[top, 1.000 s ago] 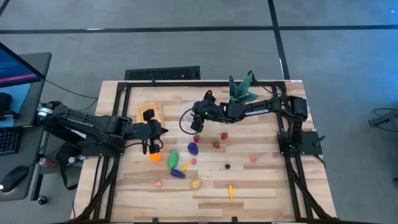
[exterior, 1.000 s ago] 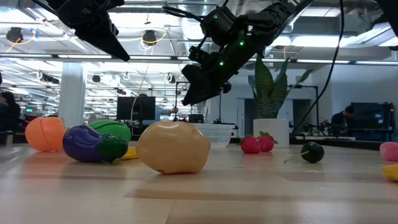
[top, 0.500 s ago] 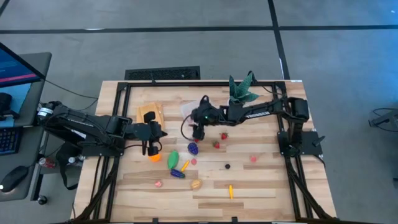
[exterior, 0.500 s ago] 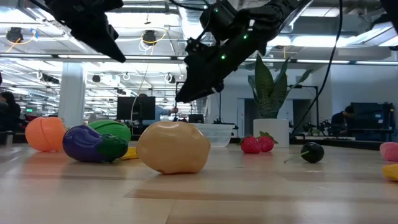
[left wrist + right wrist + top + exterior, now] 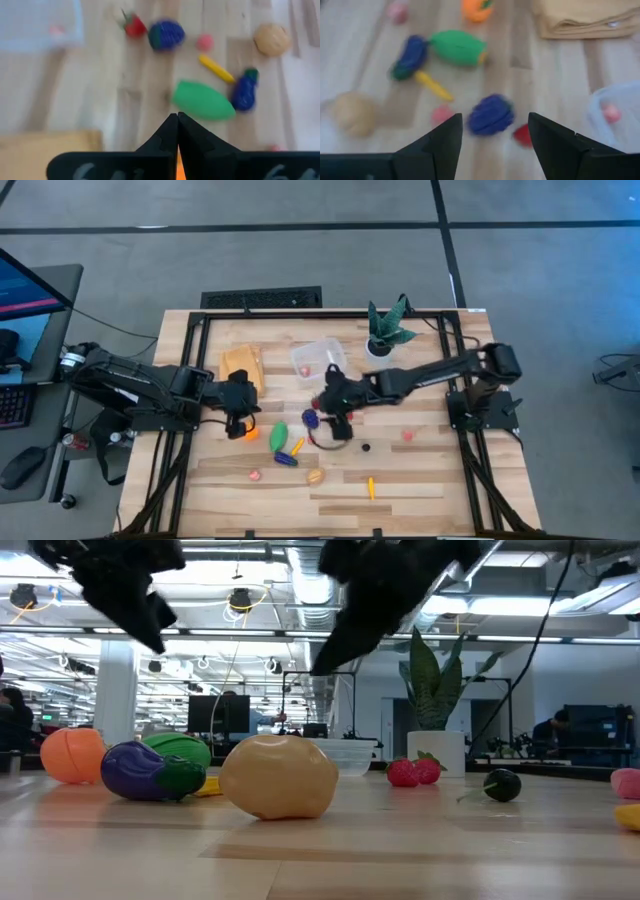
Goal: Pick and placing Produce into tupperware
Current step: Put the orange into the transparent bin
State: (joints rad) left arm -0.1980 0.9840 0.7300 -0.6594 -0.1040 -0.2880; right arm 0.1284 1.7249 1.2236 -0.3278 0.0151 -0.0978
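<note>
The clear tupperware [image 5: 320, 359] stands at the table's far middle with a pink bit [image 5: 610, 113] in it. Toy produce lies loose nearer the front: purple grapes [image 5: 310, 420], a green piece [image 5: 278, 437], an eggplant [image 5: 286, 460], an orange [image 5: 241, 431] and a tan piece [image 5: 315, 476]. My right gripper [image 5: 495, 125] is open above the table, its fingers on either side of the grapes [image 5: 491, 114] without touching them. My left gripper [image 5: 177, 120] is shut and empty, just above the orange.
A folded tan cloth [image 5: 242, 363] lies left of the tub. A spiky plant in a white pot [image 5: 385, 332] stands at the far right. A yellow piece [image 5: 371, 488], a dark ball [image 5: 366, 447] and pink bits [image 5: 407, 436] lie toward the front right.
My right gripper has left the spot over the tupperware and gone toward the table's near edge, ending over the purple grapes. My left gripper has shifted a little toward the table's near edge.
</note>
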